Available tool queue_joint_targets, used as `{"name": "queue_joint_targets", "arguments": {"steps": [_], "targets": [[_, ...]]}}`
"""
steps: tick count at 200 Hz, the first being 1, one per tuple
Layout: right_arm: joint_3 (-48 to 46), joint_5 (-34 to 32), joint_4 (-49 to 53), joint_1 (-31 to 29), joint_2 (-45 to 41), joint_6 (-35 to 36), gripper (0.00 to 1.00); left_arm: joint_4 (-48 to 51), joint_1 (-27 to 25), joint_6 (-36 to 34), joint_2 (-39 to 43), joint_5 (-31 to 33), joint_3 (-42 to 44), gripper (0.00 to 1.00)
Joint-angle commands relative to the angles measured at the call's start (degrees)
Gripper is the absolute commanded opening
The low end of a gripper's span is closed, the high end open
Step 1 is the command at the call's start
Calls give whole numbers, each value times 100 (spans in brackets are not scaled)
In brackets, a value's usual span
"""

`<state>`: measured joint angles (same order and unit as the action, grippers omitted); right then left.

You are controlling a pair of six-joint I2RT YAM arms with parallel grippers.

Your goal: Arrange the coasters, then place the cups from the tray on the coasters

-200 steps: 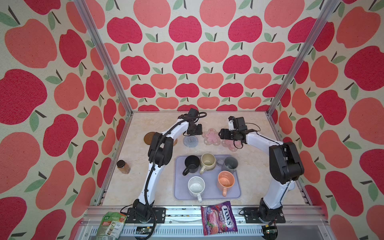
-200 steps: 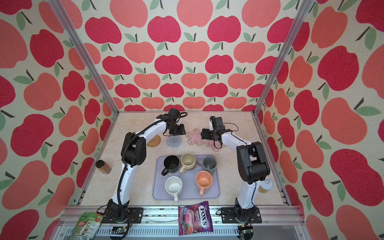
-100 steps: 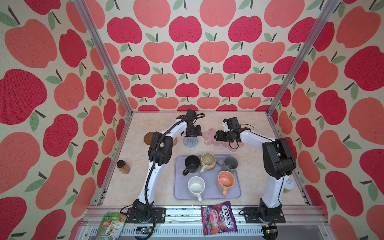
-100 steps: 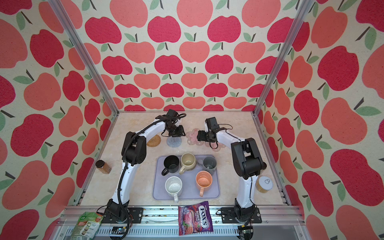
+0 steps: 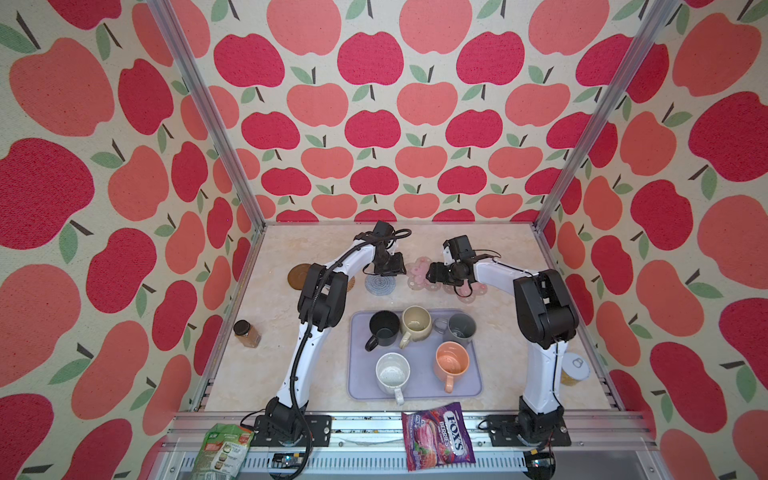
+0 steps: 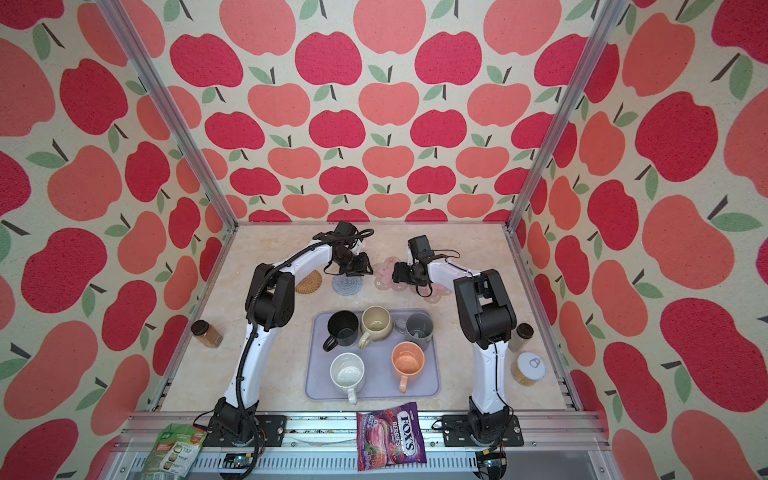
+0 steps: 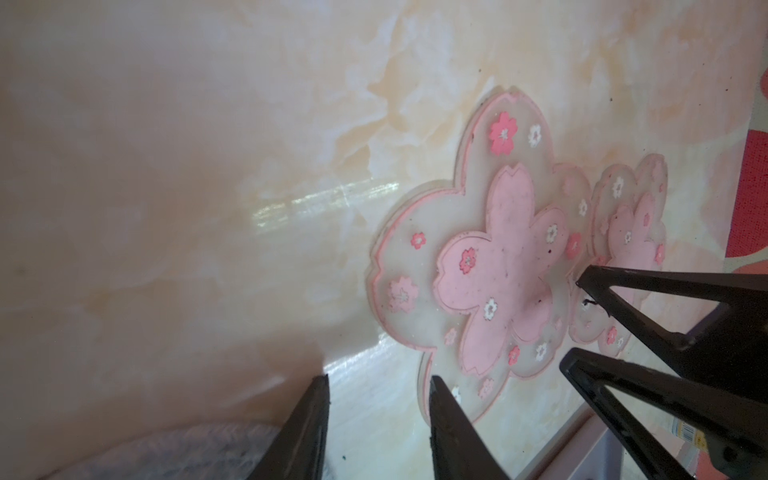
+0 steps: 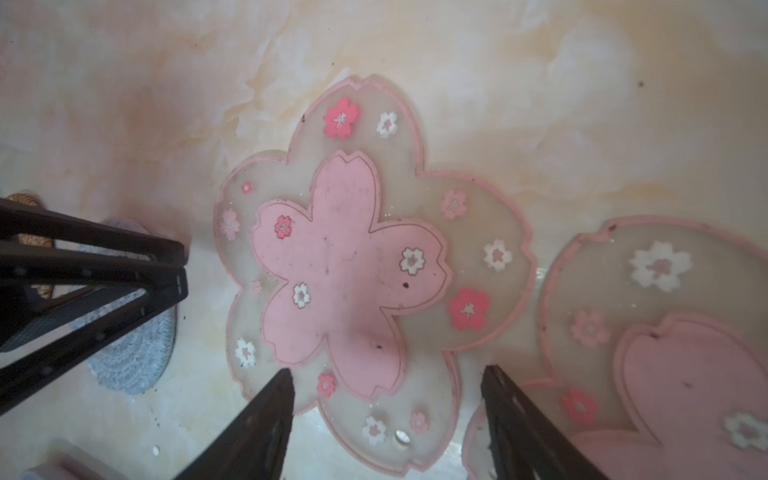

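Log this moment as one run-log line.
left tool: open, empty, by grey-blue knit coaster | right tool: open, empty, over pink flower coaster | mugs: all five on lavender tray

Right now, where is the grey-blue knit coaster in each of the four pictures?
In a top view: the knit coaster sits mid-table, left of the flower coaster.
In a top view: knit coaster, same spot.
Left wrist: blurred grey patch at the picture's bottom edge.
Right wrist: low at the picture's left edge, partly hidden.
Shared landmark: the flower coaster beside it, in all four.
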<state>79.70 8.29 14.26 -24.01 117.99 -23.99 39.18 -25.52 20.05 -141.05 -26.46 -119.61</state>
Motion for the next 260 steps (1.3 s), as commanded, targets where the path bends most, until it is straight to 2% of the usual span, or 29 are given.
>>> {"name": "queue_joint_targets", "arguments": {"steps": [1,141,260], "targets": [[133,136,113,-34,174,-139,74,20,-10,-10,-139,-104,-19,42],[608,363,450,-267,667,-490,74,-343,38,363,-115,-386,342,42],[1334,671,373,-390,1240,-866,73,-890,389,912,-102,-388,601,42]]}}
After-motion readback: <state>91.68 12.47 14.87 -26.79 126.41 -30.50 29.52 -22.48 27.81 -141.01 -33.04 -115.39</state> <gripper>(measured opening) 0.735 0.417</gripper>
